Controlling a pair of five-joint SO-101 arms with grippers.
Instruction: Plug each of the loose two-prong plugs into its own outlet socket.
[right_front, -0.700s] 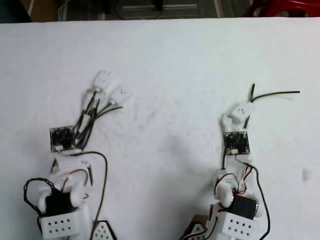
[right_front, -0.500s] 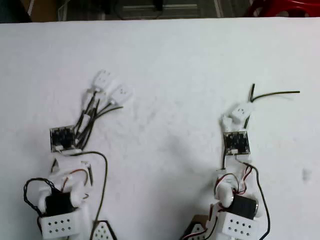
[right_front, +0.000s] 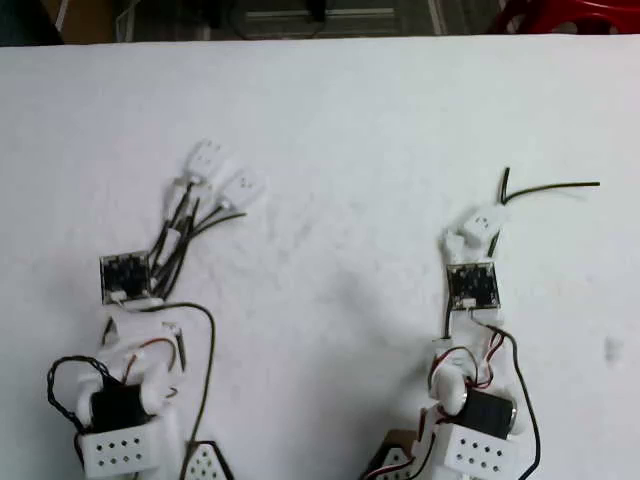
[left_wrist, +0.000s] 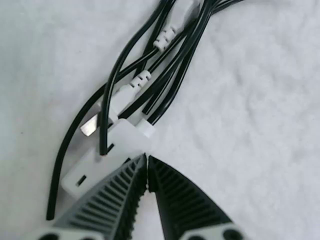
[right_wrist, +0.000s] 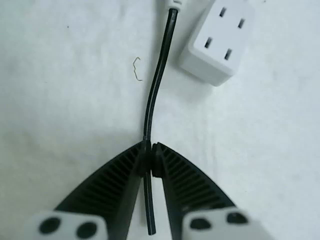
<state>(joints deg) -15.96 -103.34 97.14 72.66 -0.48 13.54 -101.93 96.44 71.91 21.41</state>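
Two sets of jaws, both clamped, and neither has a proper hold on a plug body, which is where I see trouble. The right jaws are pinched tight on a black cable (right_wrist: 159, 75), whose cut end pokes out behind them. The white outlet socket (right_wrist: 219, 42) sits just beside that cable on the surface (right_wrist: 60, 110), slots facing up. Holding it by the cord means the far end can flop or twist, so lining prongs up with slots looks dicey, and a push might just buckle the cord.

The left jaws are closed too, with the tips butting against a white outlet socket. Honestly I can't tell if they're nipping a corner or nothing at all. That socket lies tangled in a bundle of black cables (left_wrist: 170, 65), so any tug could drag the whole knot along, or the socket could simply squirt out sideways.
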